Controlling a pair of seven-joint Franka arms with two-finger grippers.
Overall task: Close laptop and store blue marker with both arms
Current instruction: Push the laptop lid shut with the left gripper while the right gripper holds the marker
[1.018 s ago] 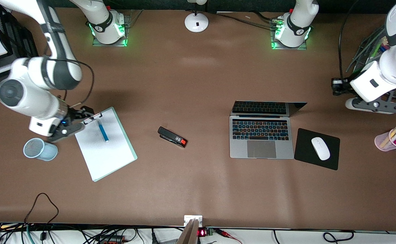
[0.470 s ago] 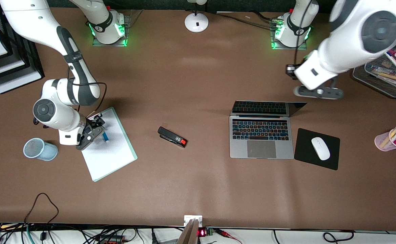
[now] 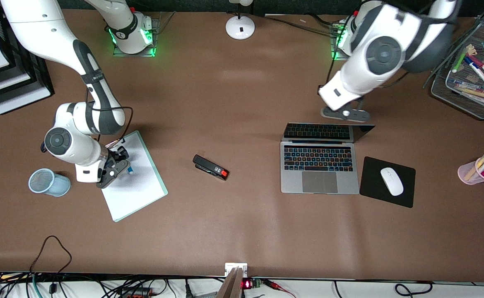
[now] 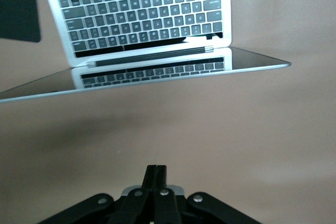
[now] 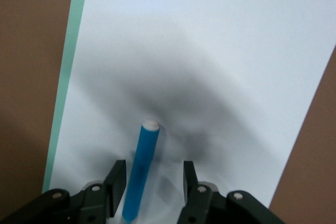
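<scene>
The laptop (image 3: pixel 319 167) lies open, keys glowing, its lid (image 3: pixel 328 131) tilted back; it also shows in the left wrist view (image 4: pixel 142 22). My left gripper (image 3: pixel 346 116) is shut and empty (image 4: pixel 156 173), over bare table just on the robot-base side of the lid. The blue marker (image 5: pixel 140 171) lies on the white paper of a green-edged clipboard (image 3: pixel 136 190); only its tip (image 3: pixel 130 170) shows in the front view. My right gripper (image 3: pixel 118 164) is open and low over the marker, which lies between its fingers (image 5: pixel 153 176), closer to one finger (image 5: pixel 117 179).
A black stapler (image 3: pixel 210 167) lies mid-table. A black mousepad (image 3: pixel 374 192) with a white mouse (image 3: pixel 391 181) is beside the laptop. A blue mesh cup (image 3: pixel 48 182) stands beside the clipboard. A pink pen cup (image 3: pixel 479 169) and a wire basket (image 3: pixel 444 89) of markers are at the left arm's end.
My right gripper moved from the clipboard's clip end over the marker and now straddles it. My left arm swung from the wire basket's end toward the laptop's lid.
</scene>
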